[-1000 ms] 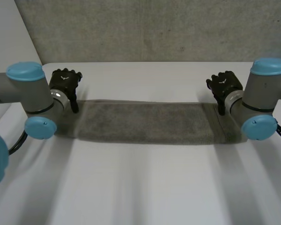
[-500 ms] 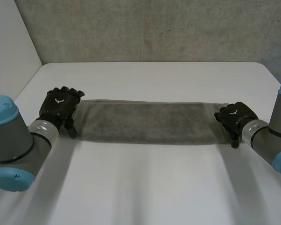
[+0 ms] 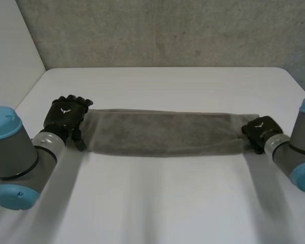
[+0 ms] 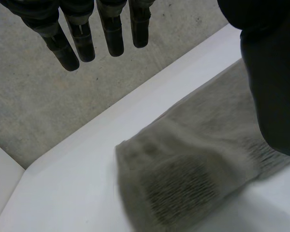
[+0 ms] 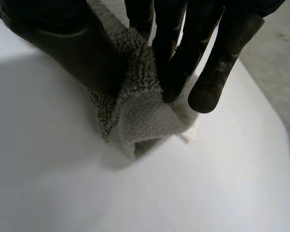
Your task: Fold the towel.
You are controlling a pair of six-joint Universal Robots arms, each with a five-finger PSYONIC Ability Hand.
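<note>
Grey towel lies long across white table, concrete wall behind

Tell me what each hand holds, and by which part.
Right hand pinches the towel at its end, thumb against fingers. Left hand is open at the other end, holding nothing.

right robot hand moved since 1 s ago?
Yes. The right robot hand has moved away from the white table's far edge, toward the camera and outward, pinching the grey terry towel's end.
</note>
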